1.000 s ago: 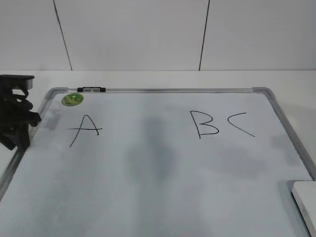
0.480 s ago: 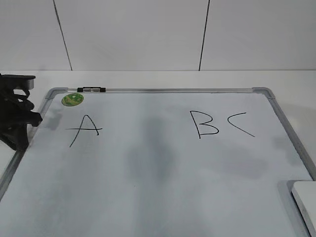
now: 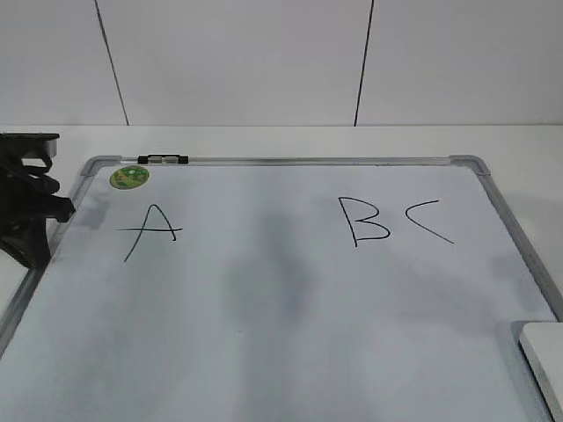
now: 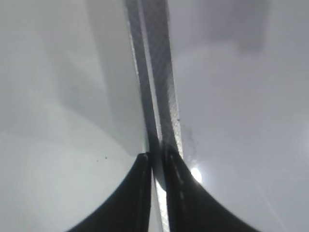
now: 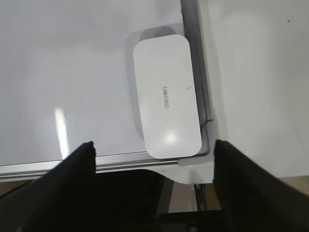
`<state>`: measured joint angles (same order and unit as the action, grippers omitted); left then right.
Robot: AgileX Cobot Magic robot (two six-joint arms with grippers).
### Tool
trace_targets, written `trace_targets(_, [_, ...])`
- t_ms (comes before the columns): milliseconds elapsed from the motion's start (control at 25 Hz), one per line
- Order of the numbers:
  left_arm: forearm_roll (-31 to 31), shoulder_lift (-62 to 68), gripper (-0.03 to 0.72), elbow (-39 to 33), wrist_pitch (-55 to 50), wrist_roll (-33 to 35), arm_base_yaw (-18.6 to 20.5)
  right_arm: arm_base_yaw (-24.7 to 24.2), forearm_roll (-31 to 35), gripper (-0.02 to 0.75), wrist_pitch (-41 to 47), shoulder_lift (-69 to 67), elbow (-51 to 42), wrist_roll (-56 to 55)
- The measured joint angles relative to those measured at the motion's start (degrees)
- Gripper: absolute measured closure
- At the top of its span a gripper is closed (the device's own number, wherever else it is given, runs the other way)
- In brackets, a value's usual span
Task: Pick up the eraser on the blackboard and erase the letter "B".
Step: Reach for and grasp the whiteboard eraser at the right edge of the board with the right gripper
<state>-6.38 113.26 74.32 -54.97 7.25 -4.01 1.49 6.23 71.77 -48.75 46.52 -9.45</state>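
Observation:
The blackboard is a white board with a silver frame, lying flat. The letter "B" is drawn in black right of its middle. The eraser, a white rounded block, lies at the board's near right corner, partly cut off by the picture's edge. In the right wrist view the eraser lies against the frame, with my open, empty right gripper above its near end. My left gripper is shut on the frame at the board's left edge.
A black "A" is on the left and a "C" is right of the "B". A green round magnet and a small black clip sit at the far left corner. The board lies on a white table; a white panelled wall is behind.
The left gripper has closed at the board's left edge. A soft shadow on the right side of the board has drifted toward the near edge.

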Motion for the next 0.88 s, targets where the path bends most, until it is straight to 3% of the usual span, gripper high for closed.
trace_targets(120, [0.00,0.00,0.636,0.00,0.00,-0.10,0.00,0.00,-0.13,0.101,0.00,-1.04,-1.48,0.00])
trace_targets(240, [0.00,0.00,0.636,0.00,0.00,-0.10,0.00,0.00,-0.13,0.077,-0.15,-2.05,-3.28,0.00])
trace_targets(440, [0.00,0.00,0.636,0.00,0.00,-0.10,0.00,0.00,0.24,0.071,-0.66,-4.06,-6.52,0.00])
trace_targets(880, [-0.09,0.00,0.636,0.00,0.10,-0.10,0.00,0.00,-1.22,0.069,-10.85,-14.05,-8.54,0.34])
